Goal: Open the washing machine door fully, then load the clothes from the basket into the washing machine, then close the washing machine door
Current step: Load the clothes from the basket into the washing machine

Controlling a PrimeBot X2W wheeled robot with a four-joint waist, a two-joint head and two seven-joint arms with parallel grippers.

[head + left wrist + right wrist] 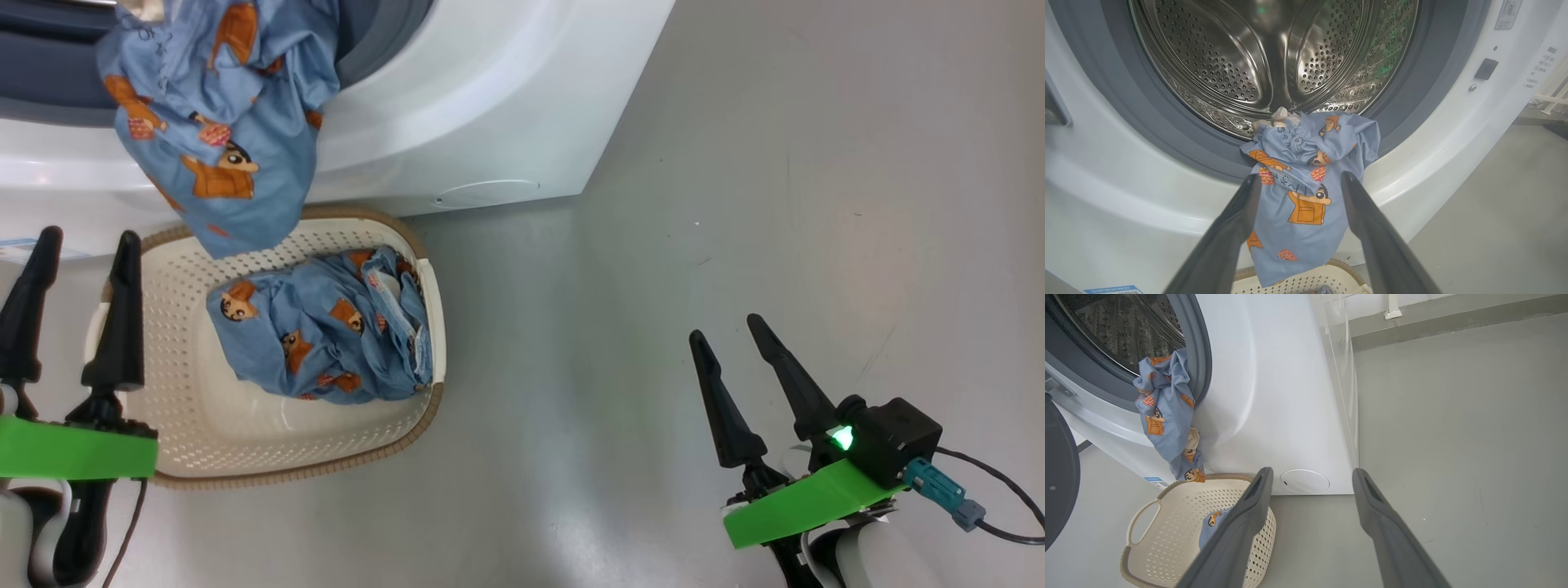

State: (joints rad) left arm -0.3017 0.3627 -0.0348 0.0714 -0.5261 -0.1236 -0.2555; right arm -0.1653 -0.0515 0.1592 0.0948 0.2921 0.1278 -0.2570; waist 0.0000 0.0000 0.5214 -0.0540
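Grey floor (pixel 735 204). Washer (pixel 490 98) at far edge, door (pixel 1059 473) swung open on left.

Hanging piece (pixel 216 122): top bunched on lower lip of drum (pixel 1274 53), long axis vertical, tail pointing down to basket's rear rim.

Bunched piece (pixel 326 335): in basket (pixel 245 433), against right wall.

Basket on floor just before washer front.

Left gripper (pixel 88 237): jaws wide apart, empty, over basket's left edge, fingers aimed at hanging piece, not touching it.

Right gripper (pixel 725 327): jaws wide apart, empty, over bare floor, well right of basket.

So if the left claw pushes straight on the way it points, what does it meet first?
Most likely the blue printed garment hanging over the lip of the washing machine, dead ahead of the left claw; depth is unclear.
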